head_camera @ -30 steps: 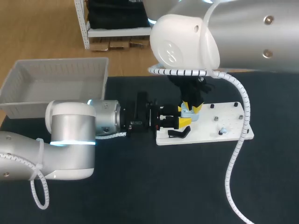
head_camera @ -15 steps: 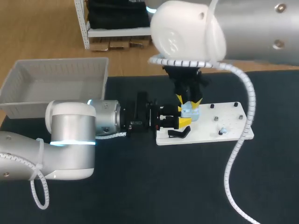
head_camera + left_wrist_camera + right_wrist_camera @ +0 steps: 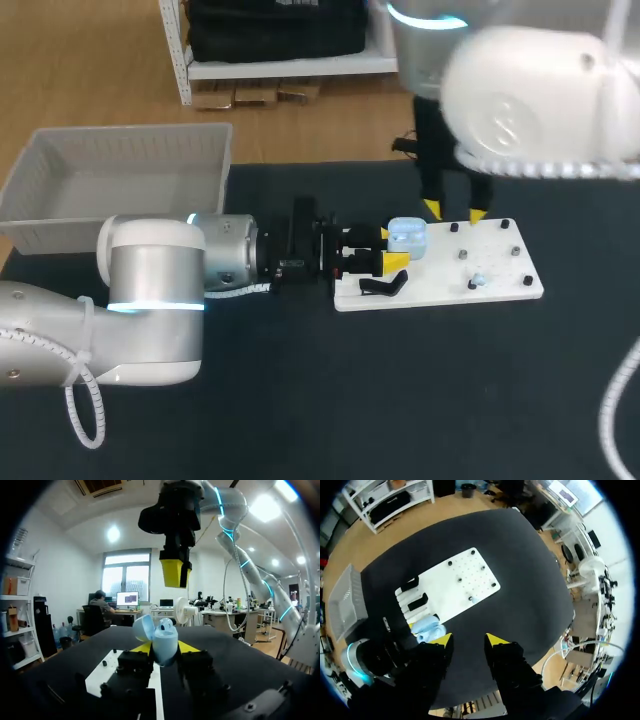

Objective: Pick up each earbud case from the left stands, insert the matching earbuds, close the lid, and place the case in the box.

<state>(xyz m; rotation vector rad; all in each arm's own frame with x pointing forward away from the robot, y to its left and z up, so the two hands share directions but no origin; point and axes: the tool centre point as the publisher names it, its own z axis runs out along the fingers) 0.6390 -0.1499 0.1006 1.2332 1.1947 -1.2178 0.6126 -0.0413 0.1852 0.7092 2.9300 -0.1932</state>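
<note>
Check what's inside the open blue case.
What looks like one pale earbud pokes up from the earbud case, gripped by the left end effector. The case's front wall hides the rest of the inside.

The head view gives you bright, even overhead light: the dark counter (image 3: 300, 400) soaks it up, the white board (image 3: 495, 265) right of centre glows, and shadows are soft. Upper right, the right arm (image 3: 540, 100) washes out pale. From the left wrist, ceiling lamps (image 3: 114, 534) flare, and the left tool (image 3: 164, 647) sits in shade.
</note>
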